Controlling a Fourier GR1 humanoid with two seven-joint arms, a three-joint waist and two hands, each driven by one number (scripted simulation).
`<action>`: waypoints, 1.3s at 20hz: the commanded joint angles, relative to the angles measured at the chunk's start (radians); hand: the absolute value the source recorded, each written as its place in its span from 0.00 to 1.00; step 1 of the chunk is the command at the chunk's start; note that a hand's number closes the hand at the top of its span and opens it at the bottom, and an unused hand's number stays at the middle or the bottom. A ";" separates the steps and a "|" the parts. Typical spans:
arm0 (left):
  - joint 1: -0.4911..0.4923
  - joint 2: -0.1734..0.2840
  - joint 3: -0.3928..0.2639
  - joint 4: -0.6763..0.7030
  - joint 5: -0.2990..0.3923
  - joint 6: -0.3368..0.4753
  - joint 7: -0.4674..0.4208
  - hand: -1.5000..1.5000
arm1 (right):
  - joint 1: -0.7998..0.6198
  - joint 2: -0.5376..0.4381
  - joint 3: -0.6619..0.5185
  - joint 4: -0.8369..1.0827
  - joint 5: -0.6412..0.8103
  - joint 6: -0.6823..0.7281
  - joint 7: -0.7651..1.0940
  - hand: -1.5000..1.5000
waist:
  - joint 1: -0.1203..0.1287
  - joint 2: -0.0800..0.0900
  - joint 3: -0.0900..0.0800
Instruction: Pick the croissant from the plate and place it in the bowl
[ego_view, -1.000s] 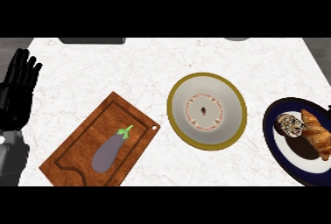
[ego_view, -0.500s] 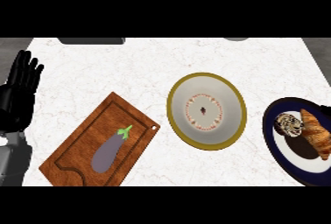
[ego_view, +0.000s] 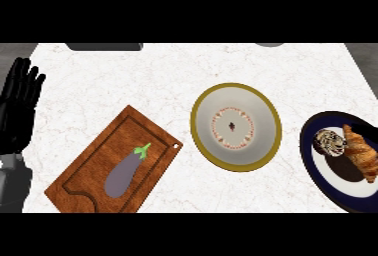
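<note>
The croissant (ego_view: 361, 153) lies on the plate (ego_view: 319, 165) at the right edge of the bench (ego_view: 170, 75), along the plate's right side, with a small round patterned piece (ego_view: 331, 141) just beside it on its left and a dark patch (ego_view: 347, 171) below that; the bowl (ego_view: 236, 126) stands near the plate's left, apart from it, gold-rimmed and pale inside; further left a wooden board (ego_view: 85, 180) lies tilted, carrying an eggplant (ego_view: 125, 168); the left hand (ego_view: 18, 107) rests at the left edge, fingers straight and spread, pointing up, holding nothing; the right hand's fingers just show at the right edge.
</note>
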 joint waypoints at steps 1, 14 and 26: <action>0.011 0.003 0.018 -0.042 0.008 -0.009 0.045 0.50 | -0.045 0.050 0.000 0.049 0.041 -0.022 0.037 0.00 | 0.002 0.000 0.000; -0.060 -0.051 -0.015 0.035 -0.058 0.024 0.015 0.50 | -0.167 0.065 -0.035 0.290 0.098 -0.162 -0.078 1.00 | -0.001 0.002 0.001; -0.066 -0.053 -0.014 0.028 -0.041 -0.025 -0.018 0.50 | -0.435 0.014 0.007 0.476 0.208 -0.220 -0.161 1.00 | 0.070 0.028 0.005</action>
